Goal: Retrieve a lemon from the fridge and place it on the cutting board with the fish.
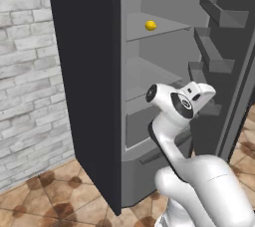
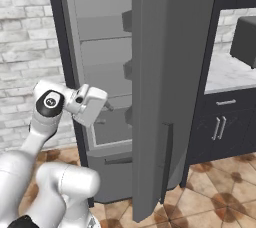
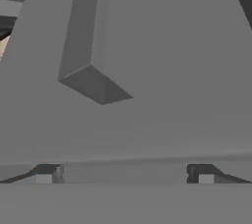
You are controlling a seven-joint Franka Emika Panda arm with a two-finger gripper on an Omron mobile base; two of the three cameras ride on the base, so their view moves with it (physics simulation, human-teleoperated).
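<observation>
The lemon [image 1: 150, 25], a small bright yellow round fruit, sits on an upper shelf of the open dark grey fridge [image 1: 89, 71], well above and left of the gripper [image 1: 206, 91] in the left base view; likely light, firm, smooth-skinned and prone to rolling, best pinched across its middle. The right base view shows the gripper [image 2: 106, 104] low at the fridge opening. In the hand view its fingertips [image 3: 47, 175] stand spread wide, empty, facing grey door shelving.

Fridge [image 1: 89, 86]: top and right side cut off by the frame in the left base view. Open door [image 2: 165, 92]: hides part of the shelves in the right base view. Gripper [image 3: 124, 174]: fingertips partly hidden by a grey surface in the hand view. Lemon [image 1: 150, 25]: too small to show surface detail.
</observation>
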